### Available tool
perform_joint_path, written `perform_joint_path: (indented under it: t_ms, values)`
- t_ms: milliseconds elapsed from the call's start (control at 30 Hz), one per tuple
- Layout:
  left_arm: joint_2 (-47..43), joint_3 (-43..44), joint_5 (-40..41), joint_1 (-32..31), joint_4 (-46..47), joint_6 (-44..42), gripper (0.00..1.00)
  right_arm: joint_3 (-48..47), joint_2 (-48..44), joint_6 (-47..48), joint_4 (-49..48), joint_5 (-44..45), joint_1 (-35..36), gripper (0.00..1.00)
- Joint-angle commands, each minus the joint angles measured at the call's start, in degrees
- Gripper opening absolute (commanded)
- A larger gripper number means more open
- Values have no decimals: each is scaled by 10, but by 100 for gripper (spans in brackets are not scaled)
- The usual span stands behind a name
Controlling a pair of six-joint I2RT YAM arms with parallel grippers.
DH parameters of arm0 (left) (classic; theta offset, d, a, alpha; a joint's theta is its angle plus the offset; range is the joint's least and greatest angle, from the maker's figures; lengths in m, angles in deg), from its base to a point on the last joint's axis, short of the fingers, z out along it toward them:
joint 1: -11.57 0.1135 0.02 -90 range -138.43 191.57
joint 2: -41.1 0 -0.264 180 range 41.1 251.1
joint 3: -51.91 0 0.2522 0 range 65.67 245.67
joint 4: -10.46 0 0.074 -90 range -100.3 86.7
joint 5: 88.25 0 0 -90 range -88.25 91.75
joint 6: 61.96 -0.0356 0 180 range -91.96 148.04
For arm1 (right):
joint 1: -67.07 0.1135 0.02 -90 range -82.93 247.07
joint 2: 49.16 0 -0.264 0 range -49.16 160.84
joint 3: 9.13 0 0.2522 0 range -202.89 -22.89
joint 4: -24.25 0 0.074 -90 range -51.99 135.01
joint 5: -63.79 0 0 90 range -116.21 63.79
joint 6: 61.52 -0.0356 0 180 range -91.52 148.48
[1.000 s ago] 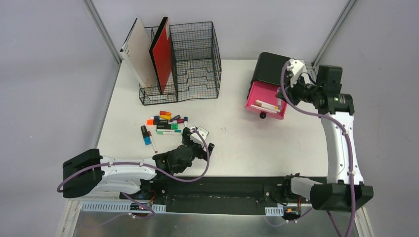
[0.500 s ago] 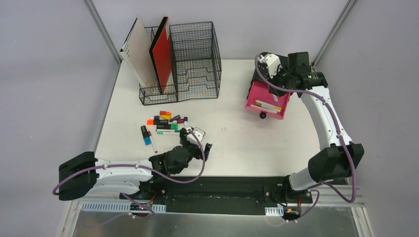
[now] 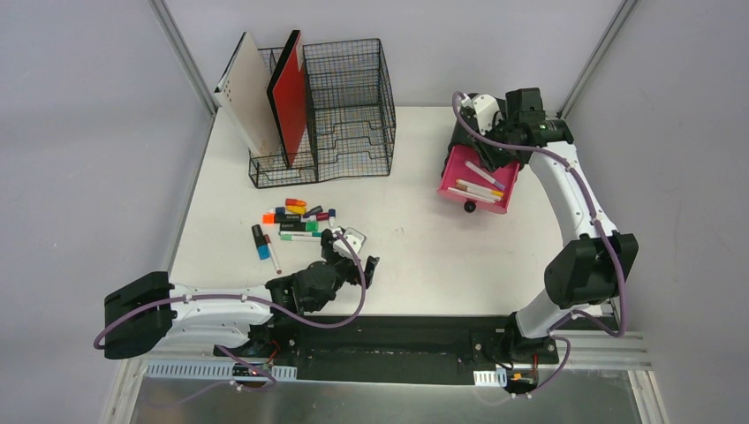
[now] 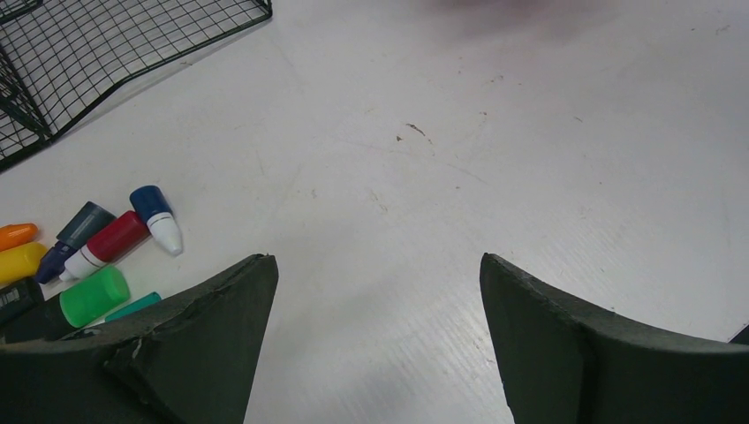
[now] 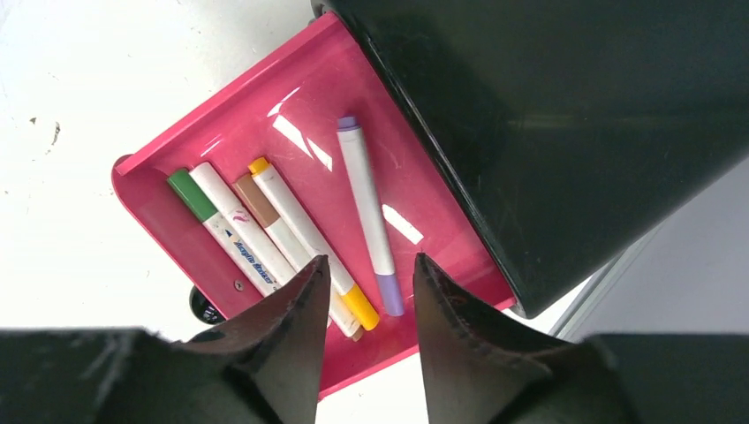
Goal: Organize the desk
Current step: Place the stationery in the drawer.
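**Setup.** Desk surface fills the middle of the top view, in front of both arm bases. Wire-mesh organizer stands at the far left, and a black box with its pink drawer pulled open at the far right.

**Right arm.** Wrist hangs over the drawer. Jaws are parted by a narrow gap with nothing between them. Five markers lie in the tray. The purple marker lies apart from the other four and askew. The green-capped marker lies nearest the drawer front.

**Left arm.** Jaws are spread wide and empty, low over bare surface. The loose marker pile sits just to their left. The blue-capped marker and red marker are at the near edge of it.

**Judgement.** This looks like the drop-off end of one marker transfer, with most of the pile left to sort.

**To do it well:**
- Right: rise straight up before swinging away. The box body overhangs the back of the tray, and the drawer may shift if clipped.
- Left: turn toward the pile and single out one outer marker.
- Close across the barrel at mid-length.
- Round barrels roll, so come down square rather than raking sideways into the neighbours.
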Motion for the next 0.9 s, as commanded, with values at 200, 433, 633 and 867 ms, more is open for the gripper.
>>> perform_joint_path:
  t_ms: [200, 433, 633, 867]
  values:
    - [-19, -9, 5, 3, 26, -1, 86, 5, -72, -73, -4, -88, -15, 51]
    - [-20, -3, 26, 3, 16, 6, 90, 159, -225, -107, -26, -345, -83, 55]
    - [-64, 68, 68, 8, -169, 78, 90, 337, -359, -83, -70, -434, -96, 59]
    - [-115, 147, 49, 61, -415, 231, 89, 388, -380, -48, -64, -435, -124, 60]
